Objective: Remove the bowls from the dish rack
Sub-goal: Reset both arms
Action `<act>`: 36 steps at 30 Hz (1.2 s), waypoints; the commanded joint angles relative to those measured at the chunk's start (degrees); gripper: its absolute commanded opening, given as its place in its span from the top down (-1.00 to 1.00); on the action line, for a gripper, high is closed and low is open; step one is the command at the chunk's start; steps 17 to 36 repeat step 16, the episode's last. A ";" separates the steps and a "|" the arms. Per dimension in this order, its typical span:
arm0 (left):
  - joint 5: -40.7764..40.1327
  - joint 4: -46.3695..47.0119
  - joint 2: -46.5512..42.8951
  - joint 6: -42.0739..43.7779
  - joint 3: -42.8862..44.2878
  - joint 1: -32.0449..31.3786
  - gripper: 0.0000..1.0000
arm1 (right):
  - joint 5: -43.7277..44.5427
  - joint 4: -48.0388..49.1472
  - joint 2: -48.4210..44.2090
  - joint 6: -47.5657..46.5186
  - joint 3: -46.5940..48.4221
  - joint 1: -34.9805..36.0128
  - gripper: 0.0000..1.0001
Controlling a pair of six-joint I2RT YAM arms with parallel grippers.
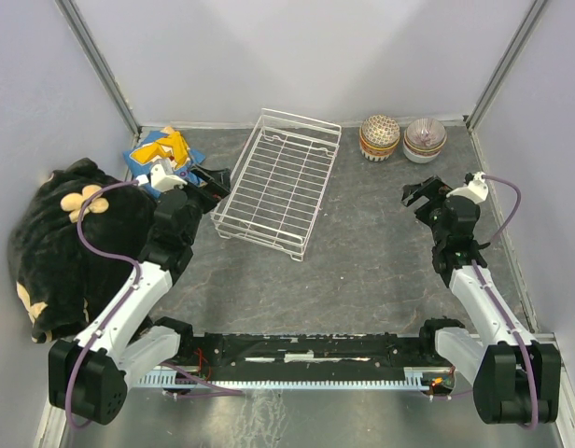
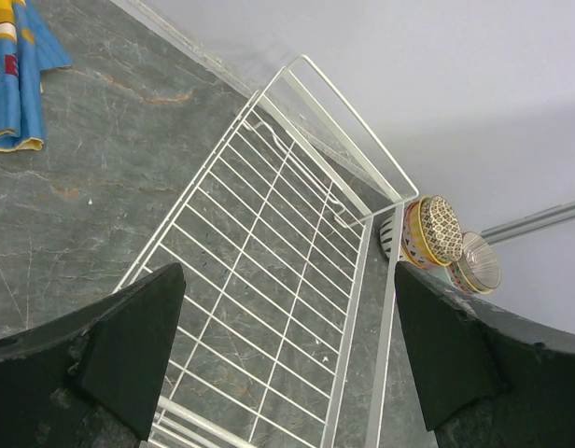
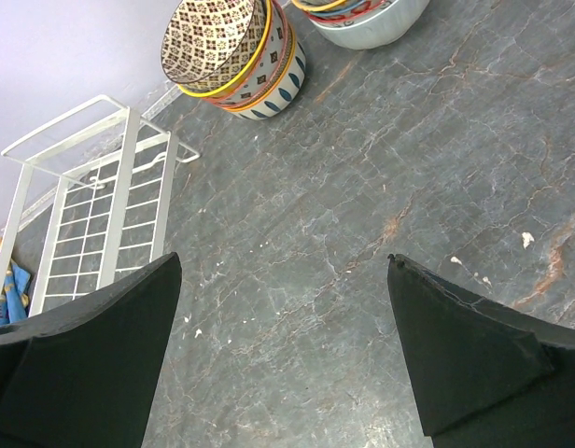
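The white wire dish rack [image 1: 278, 182] sits at the table's middle and holds no bowls. Two stacks of upright patterned bowls stand at the far right: a dotted-top stack [image 1: 379, 137] and a paler stack [image 1: 425, 140]. My left gripper [image 1: 213, 180] is open and empty at the rack's near-left side; its wrist view looks down the rack [image 2: 269, 280] to both stacks [image 2: 427, 233]. My right gripper [image 1: 420, 194] is open and empty over bare table, nearer than the stacks. Its wrist view shows the dotted stack [image 3: 233, 51], the paler stack [image 3: 362, 19] and the rack's end [image 3: 91, 205].
A large black plush toy [image 1: 73, 243] with cream patches lies at the left, against the left arm. A blue and yellow package [image 1: 161, 149] lies behind it; it also shows in the left wrist view [image 2: 17, 75]. Grey walls close three sides.
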 commanded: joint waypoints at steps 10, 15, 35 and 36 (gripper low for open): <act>-1.78 3.08 -2.41 1.49 -1.13 -0.23 -0.99 | -0.12 2.53 -0.55 -0.18 1.90 0.56 -0.99; -2.08 3.08 -2.40 1.40 -1.29 -0.25 -0.99 | -0.09 2.45 -0.57 -0.31 1.93 0.72 -0.99; -2.13 3.49 -2.65 1.36 -1.62 -0.25 -0.99 | -0.09 2.37 -0.61 -0.27 1.87 0.74 -0.99; -2.13 3.49 -2.65 1.36 -1.62 -0.25 -0.99 | -0.09 2.37 -0.61 -0.27 1.87 0.74 -0.99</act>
